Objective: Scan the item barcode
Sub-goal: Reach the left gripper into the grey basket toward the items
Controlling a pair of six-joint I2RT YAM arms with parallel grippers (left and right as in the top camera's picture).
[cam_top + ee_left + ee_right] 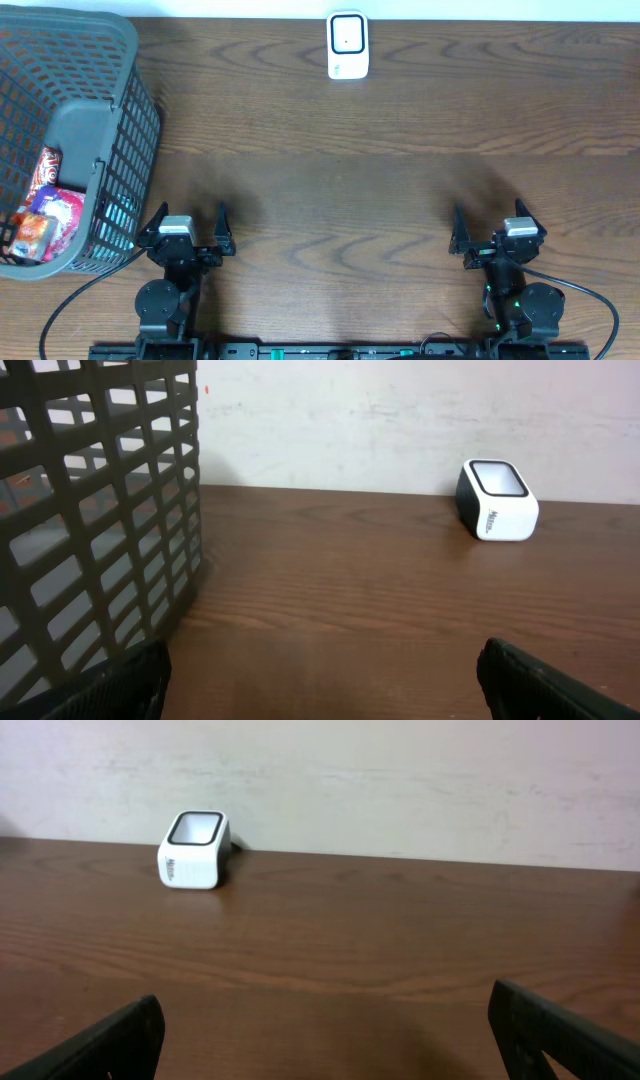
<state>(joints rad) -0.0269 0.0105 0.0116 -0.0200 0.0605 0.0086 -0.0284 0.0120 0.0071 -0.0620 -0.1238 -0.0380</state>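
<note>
Seen from overhead, the white scanner (pixel 348 45) stands at 12 o'clock on the wooden table (pixel 350 150), close to the far edge, with its dark-rimmed window on top. The grey mesh basket (pixel 110 120) fills the 9 to 10 o'clock corner and is partly cut off by the picture's left edge. Inside it, at the 8 o'clock end, lie the snack packets (pixel 45 210) — red, orange and pink wrappers heaped together. Their barcodes are too small to make out.

The left gripper (pixel 191 213) sits at 7 o'clock, just beside the basket's near corner, its two fingers spread wide with nothing between them. The right gripper (pixel 489 213) sits at 5 o'clock, well apart from everything else, jaws likewise wide and empty — bare wood shows between them. Both point toward 12 o'clock.

In the left wrist view the basket's side rises at 9 o'clock and the scanner shows at 1 o'clock. In the right wrist view the scanner shows at 11 o'clock, against the pale wall (pixel 400 780).
</note>
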